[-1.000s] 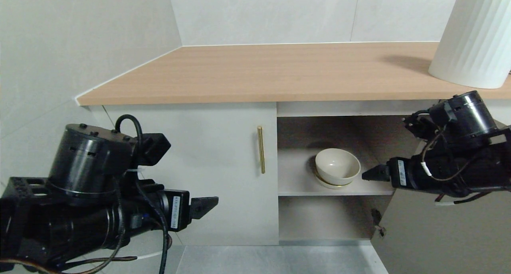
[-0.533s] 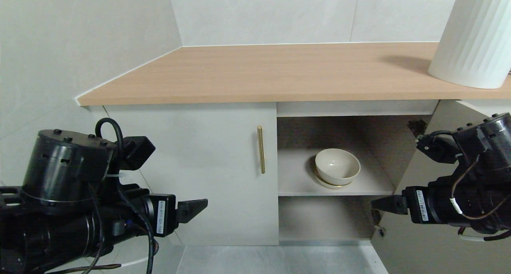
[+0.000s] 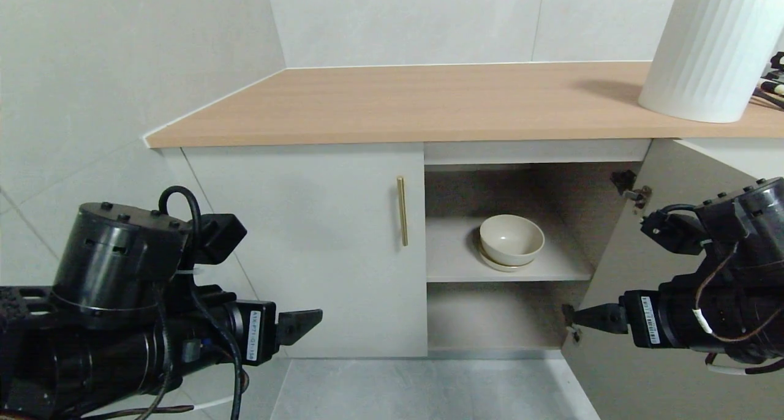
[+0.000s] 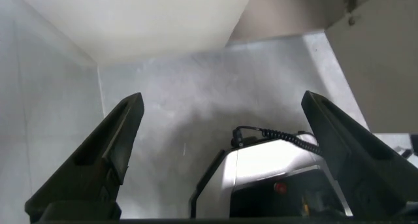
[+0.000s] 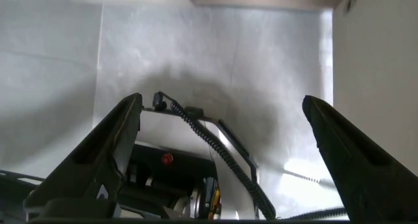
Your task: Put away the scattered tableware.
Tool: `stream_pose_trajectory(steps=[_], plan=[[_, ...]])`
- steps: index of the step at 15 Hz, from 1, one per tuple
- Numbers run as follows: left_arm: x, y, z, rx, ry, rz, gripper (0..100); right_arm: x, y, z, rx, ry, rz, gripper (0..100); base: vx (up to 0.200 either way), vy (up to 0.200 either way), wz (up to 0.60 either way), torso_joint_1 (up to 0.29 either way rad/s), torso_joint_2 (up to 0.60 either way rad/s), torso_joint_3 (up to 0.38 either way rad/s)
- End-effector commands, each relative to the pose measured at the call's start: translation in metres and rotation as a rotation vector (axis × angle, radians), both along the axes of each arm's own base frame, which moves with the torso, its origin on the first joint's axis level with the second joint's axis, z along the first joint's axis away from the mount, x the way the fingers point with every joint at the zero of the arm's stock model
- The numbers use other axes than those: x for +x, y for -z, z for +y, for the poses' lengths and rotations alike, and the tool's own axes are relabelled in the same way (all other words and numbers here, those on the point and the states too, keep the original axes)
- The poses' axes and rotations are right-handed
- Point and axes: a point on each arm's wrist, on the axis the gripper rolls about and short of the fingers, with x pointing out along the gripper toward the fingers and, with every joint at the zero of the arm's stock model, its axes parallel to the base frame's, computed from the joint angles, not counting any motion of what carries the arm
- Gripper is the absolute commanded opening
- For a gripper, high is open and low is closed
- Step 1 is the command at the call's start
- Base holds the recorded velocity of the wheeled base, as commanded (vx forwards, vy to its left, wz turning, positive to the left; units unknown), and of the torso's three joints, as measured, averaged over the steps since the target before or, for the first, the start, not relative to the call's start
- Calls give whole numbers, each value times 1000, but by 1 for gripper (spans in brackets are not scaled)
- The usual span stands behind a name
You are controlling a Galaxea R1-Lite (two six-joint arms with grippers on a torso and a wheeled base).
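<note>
Head view has the left gripper [image 3: 304, 323] low on the left, its forearm lying nearly level and its tip aimed across at the shut cabinet door [image 3: 318, 248], below the brass handle [image 3: 401, 210] and apart from both; the right gripper [image 3: 585, 317] sits low on the right, forearm likewise level, pointing inward at the lower compartment, its tip just beside the bottom hinge of the open door [image 3: 637, 359]; in the wrist views each gripper's 2 fingers [image 4: 111, 145] stand spread wide over grey floor [image 3: 416, 389], with nothing between them, so both are open and empty; the bowl [image 3: 511, 239] rests upright on a plate [image 3: 503, 264] on the upper shelf [image 3: 453, 261] inside the cabinet, towards the middle of the shelf and well apart from both grippers; above runs a wooden countertop [image 3: 398, 105]; 1 tall white ribbed container [image 3: 704, 46] stands at its right end, with a few thin dark items [image 3: 773, 88] beside it, too small to tell.
</note>
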Motion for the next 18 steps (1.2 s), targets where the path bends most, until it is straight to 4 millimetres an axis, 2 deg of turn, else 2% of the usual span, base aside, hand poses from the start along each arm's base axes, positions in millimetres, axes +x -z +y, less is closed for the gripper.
stream_pose_trajectory(steps=[1,10,17,18], plan=[[1,1,-1,1,2,3,100,1,2,1,-4,-1,7,100,-200,0,0,2,2,7],[1,2,-1,3,4,6,100,0,4,2,-8,-9,15,100,-200,0,0,3,2,2],[1,3,-2,9,4,13,100,-2,4,1,-23,-20,12,100,0,0,0,0,0,0],[2,4,-2,9,5,15,100,-8,-1,-2,-39,-35,-19,100,0,0,0,0,0,0]])
